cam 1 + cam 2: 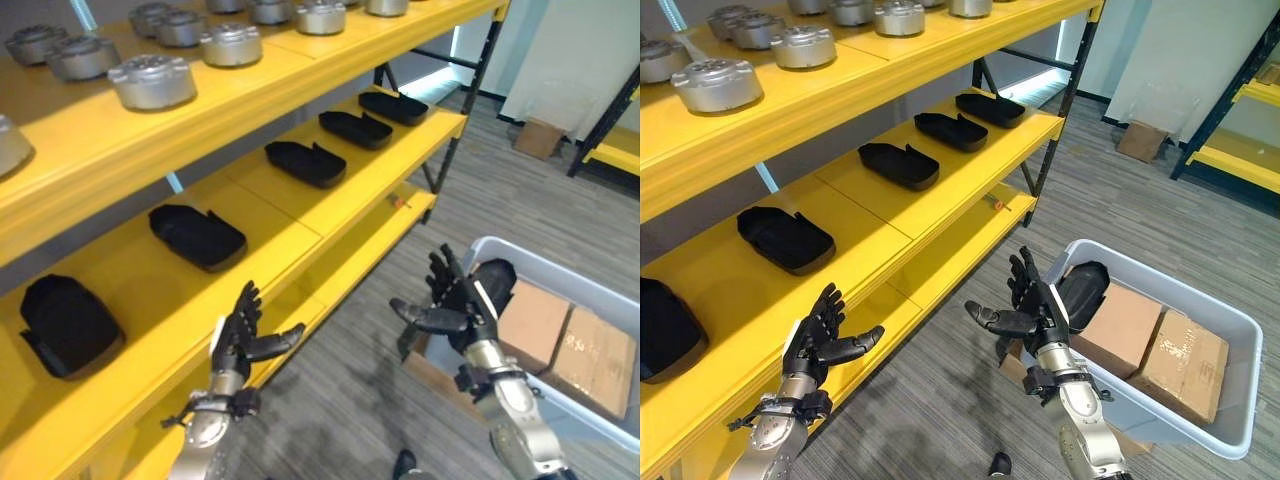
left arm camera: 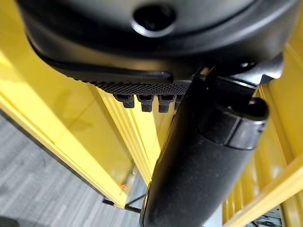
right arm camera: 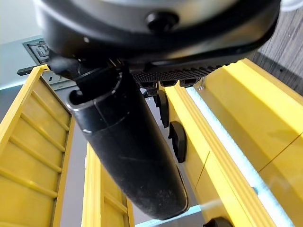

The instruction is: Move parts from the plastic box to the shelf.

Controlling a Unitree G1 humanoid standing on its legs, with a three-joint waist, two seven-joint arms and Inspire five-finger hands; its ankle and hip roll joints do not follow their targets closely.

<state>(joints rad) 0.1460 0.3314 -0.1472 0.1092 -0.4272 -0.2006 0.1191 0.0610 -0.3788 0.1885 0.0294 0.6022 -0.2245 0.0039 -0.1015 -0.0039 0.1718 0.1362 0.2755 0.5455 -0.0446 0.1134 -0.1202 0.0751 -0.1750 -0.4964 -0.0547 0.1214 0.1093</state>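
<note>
A grey plastic box (image 1: 1230, 330) stands on a cardboard box at the right, with a black part (image 1: 1085, 290) leaning in its far-left corner beside cardboard boxes (image 1: 1185, 350). Several black parts (image 1: 197, 236) lie in a row on the middle yellow shelf (image 1: 280, 210). My right hand (image 1: 1035, 305) hovers open just left of the box, empty, fingers straight and thumb out. My left hand (image 1: 240, 335) is open and empty at the front edge of the middle shelf, past the nearest part (image 1: 62, 322).
Silver round metal parts (image 1: 152, 80) line the top shelf. A lower yellow shelf (image 1: 390, 220) runs below. A brown cardboard box (image 1: 540, 137) sits on the grey floor at the back right, near another yellow rack (image 1: 615, 145).
</note>
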